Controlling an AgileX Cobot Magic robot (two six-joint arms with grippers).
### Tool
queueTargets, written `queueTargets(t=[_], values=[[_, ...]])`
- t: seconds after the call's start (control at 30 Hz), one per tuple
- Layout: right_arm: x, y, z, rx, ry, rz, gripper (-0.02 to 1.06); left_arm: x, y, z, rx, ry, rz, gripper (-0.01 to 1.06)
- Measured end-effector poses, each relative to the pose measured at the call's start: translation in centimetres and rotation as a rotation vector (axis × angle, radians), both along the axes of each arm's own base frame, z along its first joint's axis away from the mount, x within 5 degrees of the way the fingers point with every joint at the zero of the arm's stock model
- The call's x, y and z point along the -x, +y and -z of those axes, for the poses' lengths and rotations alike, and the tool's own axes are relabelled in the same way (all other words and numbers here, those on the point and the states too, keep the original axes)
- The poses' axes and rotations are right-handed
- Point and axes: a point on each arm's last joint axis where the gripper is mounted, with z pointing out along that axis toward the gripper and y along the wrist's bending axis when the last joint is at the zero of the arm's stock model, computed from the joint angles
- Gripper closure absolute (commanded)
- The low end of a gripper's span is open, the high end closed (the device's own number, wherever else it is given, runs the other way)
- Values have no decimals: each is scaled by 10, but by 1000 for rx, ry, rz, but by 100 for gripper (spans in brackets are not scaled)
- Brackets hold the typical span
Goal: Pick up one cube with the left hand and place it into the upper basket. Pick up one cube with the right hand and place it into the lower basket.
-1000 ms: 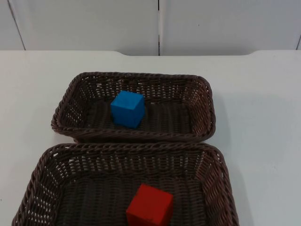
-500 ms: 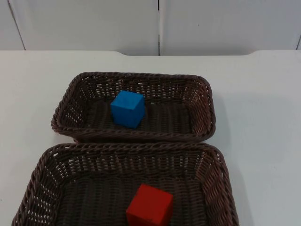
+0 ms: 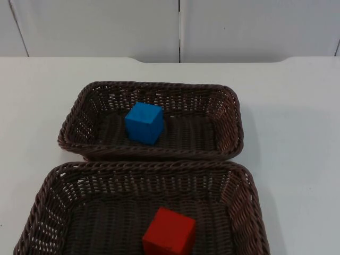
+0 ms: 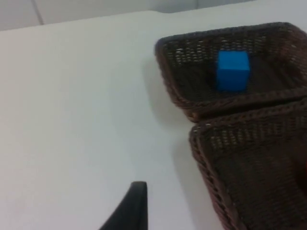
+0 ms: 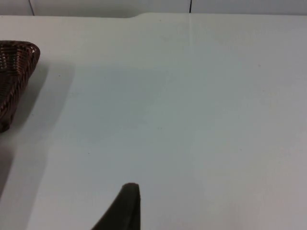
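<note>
While the top view matches the two earlier ones exactly, nothing on the table has shifted in the last second: the bright blue cube (image 3: pixel 144 122) sits on the floor of the upper dark brown woven wicker basket (image 3: pixel 229 114), left of its middle, and the red cube (image 3: pixel 169 232) sits on the floor of the lower dark brown woven wicker basket (image 3: pixel 241 188), near its front. The two baskets lie with their long rims touching. By my reading both placements are done, and this stillness suggests the task is complete, both arms drawn back, the right one waiting and the left one still turning.

From the left wrist, the left gripper (image 4: pixel 129 211) hangs over bare white table (image 4: pixel 72 96) beside the baskets, well apart from the blue cube; it holds and touches nothing I can see. Whether its fingers are spread or pressed together I cannot tell. The right gripper (image 5: pixel 122 208) hangs over open table on the other side, with a basket corner (image 5: pixel 14 76) off to one side; it also carries nothing visible, and its spread cannot be judged.
</note>
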Motion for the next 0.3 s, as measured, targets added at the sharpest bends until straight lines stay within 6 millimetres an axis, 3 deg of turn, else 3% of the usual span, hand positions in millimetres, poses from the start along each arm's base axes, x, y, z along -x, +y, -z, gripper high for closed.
queueTargets(t=[0.3], values=[[0, 0, 0, 0, 0, 0, -1, -1, -1, 0, -2, 0, -154, 0]])
